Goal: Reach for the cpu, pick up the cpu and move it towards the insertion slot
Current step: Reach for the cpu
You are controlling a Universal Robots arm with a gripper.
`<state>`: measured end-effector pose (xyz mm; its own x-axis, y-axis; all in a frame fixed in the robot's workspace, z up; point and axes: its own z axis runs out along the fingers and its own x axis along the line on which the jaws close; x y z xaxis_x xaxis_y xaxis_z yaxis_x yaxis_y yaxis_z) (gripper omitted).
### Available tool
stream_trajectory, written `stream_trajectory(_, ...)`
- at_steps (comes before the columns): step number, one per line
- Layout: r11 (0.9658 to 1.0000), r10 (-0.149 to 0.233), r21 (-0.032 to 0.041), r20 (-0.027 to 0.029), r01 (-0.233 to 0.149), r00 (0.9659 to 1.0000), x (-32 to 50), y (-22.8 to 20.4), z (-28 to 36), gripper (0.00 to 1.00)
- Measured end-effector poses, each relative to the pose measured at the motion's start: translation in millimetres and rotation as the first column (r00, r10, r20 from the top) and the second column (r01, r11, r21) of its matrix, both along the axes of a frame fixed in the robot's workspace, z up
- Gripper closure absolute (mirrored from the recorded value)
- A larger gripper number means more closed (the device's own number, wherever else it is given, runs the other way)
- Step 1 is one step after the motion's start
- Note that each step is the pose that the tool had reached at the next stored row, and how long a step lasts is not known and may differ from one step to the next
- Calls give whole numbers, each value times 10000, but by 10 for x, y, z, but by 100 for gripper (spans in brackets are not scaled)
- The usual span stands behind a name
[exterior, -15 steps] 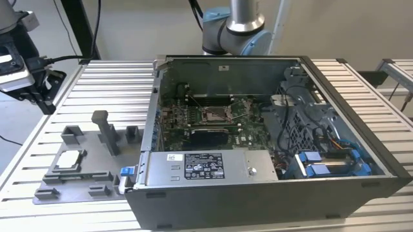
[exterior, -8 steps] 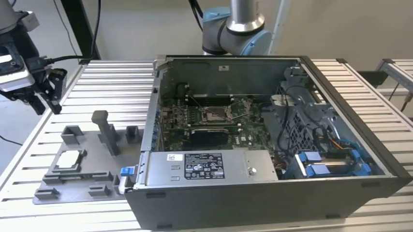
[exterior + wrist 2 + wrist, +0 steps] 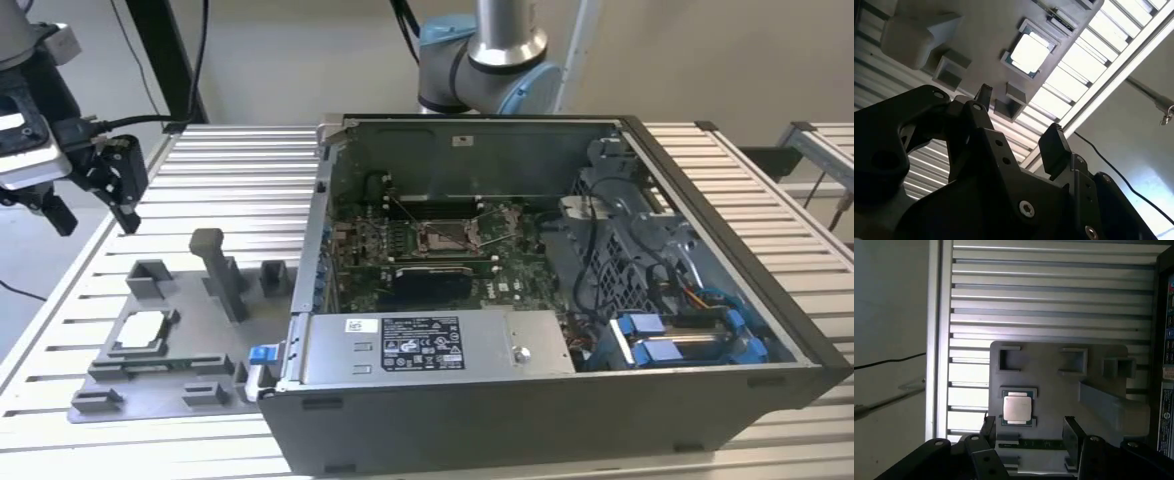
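Jaws stood apart, gripping nothing, raised above the ribbed metal bench (image 3: 227, 170) at the exterior view's left. The cpu (image 3: 1017, 407), a thin, flat, pale silvery square, lay in a square recess of the matte grey plastic tray (image 3: 1054, 385) below them, untouched. The insertion slot (image 3: 445, 238), a shiny metal frame around a brownish centre, sat on the green circuit board (image 3: 360, 250) inside the open computer case (image 3: 534, 430), well apart. A black-and-white printed label (image 3: 420, 343) marked the silver box (image 3: 534, 350) there
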<state>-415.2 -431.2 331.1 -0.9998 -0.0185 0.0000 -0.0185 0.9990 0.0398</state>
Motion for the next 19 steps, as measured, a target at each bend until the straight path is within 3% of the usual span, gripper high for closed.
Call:
stream_trajectory(6,10000,0,-11,0,0,10000,1,0,-43,0)
stream_trajectory(11,10000,-2,-94,1,2,10000,1,0,-115,0)
stream_trajectory(19,9999,-36,-164,0,36,10000,0,0,-201,0)
